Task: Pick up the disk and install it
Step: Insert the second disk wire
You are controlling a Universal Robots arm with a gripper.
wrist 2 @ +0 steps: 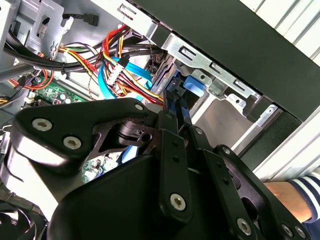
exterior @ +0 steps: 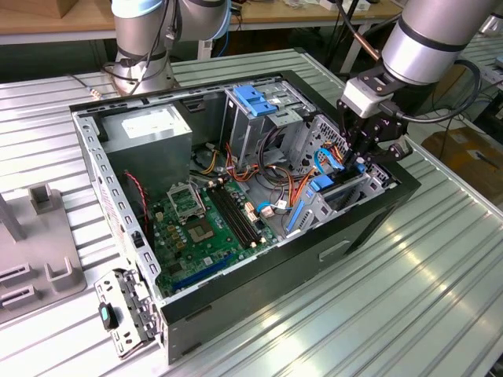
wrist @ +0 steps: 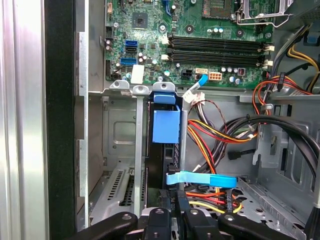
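Nothing legible is showing in any view: the white label (exterior: pixel 149 124) on the power supply in the exterior view is carrying print too small to make out, and the white sticker (wrist: pixel 137 74) on the motherboard (wrist: pixel 200 45) in the first wrist view is likewise showing no readable characters; markings on the board's chips are not resolving into letters or numbers
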